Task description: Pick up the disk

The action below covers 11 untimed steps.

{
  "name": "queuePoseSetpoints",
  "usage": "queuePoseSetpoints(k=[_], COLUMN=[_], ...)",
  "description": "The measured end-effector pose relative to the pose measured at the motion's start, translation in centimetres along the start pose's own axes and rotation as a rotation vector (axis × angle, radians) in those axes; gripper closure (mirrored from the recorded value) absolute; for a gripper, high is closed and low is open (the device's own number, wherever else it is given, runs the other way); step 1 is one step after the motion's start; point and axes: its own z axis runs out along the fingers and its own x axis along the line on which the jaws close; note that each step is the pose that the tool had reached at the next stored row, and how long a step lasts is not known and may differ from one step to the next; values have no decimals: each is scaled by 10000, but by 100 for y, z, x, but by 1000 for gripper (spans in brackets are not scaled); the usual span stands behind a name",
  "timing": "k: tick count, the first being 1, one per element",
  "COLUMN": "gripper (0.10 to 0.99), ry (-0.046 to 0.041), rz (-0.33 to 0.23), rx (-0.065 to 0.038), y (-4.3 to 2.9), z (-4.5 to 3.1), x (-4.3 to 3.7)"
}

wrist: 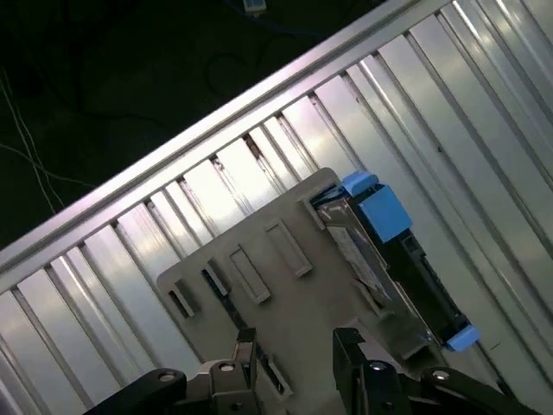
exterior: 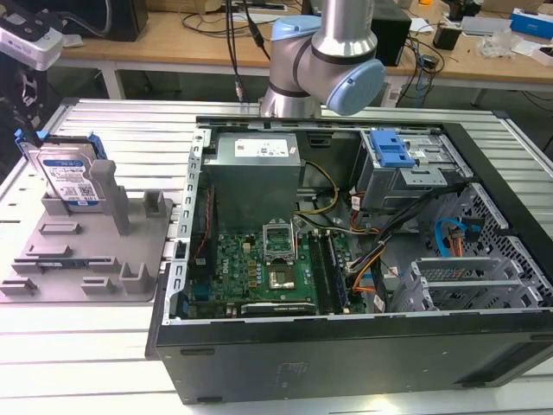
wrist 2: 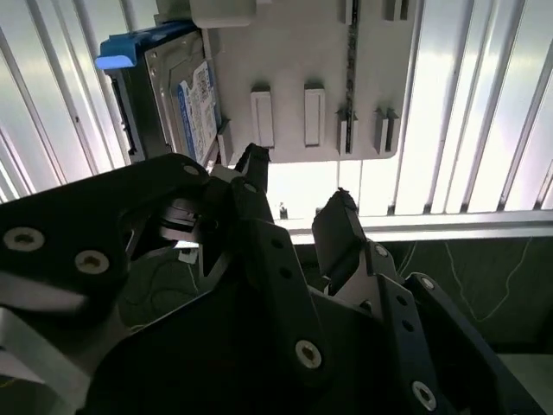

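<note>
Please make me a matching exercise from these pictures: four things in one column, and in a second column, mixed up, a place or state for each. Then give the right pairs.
Things
1. disk
2. gripper
3. grey holder tray
4. drive cage

Places or states
a. open, holding nothing
b. inside the computer case
c. lying flat on the slatted table
d. standing on edge in a slot

Pairs: 1-d, 2-a, 3-c, 4-b

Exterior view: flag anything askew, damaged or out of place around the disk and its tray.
Nothing stands out. The disk stands on edge in the grey holder tray, at the exterior view's left, with no visible damage. The gripper is open and empty.
</note>
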Motion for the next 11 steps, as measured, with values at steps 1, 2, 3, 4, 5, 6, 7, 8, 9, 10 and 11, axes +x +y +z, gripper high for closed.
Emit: queuePoseSetpoints(k=[1, 2, 3, 4, 5, 6, 7, 8, 9, 10, 11], gripper=[604, 604, 604, 604, 604, 604, 604, 604, 604, 604, 604], ry=[5, 9, 9, 4, -3, -8, -21, -33, -42, -49, -59], rz=[-191, -401, -570, -831, -1108, -1253, -1560, -1918, -2115, -2251, -2616], rx=[3, 10, 19, 44, 76, 93, 132, 175, 204, 225, 269], y=[0, 0, 0, 0, 0, 0, 0, 0, 0, 0, 0], z=[0, 0, 0, 1, 0, -1, 0, 1, 2, 3, 7], x=[0, 0, 0, -1, -1, -1, 0, 0, 0, 0, -1])
